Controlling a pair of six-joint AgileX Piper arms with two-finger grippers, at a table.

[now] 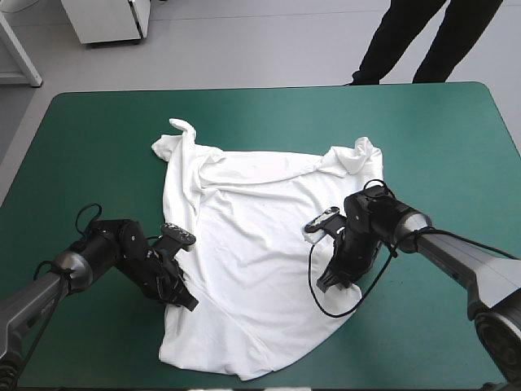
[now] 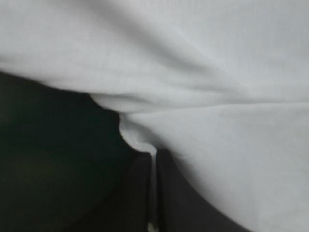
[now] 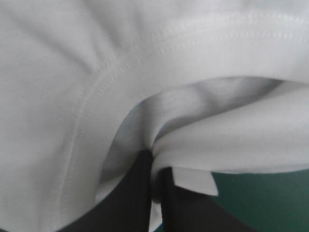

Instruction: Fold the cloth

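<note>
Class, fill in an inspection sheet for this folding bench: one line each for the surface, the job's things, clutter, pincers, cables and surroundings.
Surface: table with a teal-green cover, bare around the cloth.
Job's things: one white T-shirt, spread out but wrinkled, sleeves toward the far edge, hem toward the near edge, far part bunched.
Clutter: nothing seen.
Pincers: left pincer shut on the T-shirt at its left side edge; right pincer shut on the T-shirt at its right side edge, a fold of seamed cloth between the fingers. Both are low at the table.
Cables: nothing seen that is not the robot's own.
Surroundings: nothing seen reaching over the table.
</note>
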